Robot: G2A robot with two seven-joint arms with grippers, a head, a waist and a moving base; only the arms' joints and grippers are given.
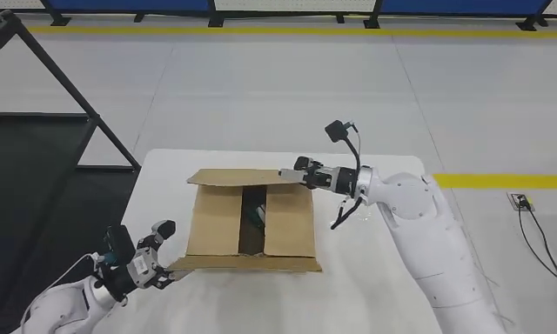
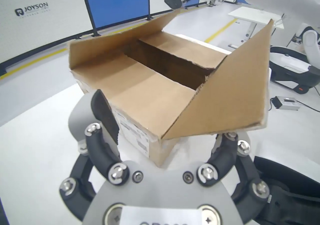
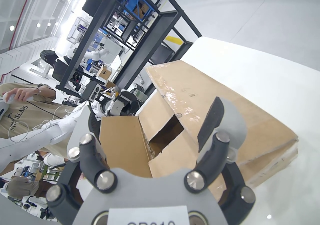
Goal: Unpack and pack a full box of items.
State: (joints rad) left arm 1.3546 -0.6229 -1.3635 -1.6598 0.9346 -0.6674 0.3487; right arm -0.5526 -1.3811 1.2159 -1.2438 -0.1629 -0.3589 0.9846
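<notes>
— On the table's (image 1: 365,282) left side, my left gripper (image 1: 165,250) sits fingers apart at the cardboard box's (image 1: 291,221) near flap (image 1: 244,263), holding nothing.
— Why there?
— To fold flaps back, I reckon. Box mid-table. Right gripper (image 1: 300,169) spread wide, straddling the far flap (image 1: 235,177), not clamped.

A brown cardboard box (image 1: 218,223) stands upright near the middle of the white table (image 1: 348,277). Its two inner flaps (image 1: 289,223) lie flat with a dark gap between them. The two outer flaps (image 1: 239,177) are open, one toward the table's far edge, one toward its near edge.
</notes>
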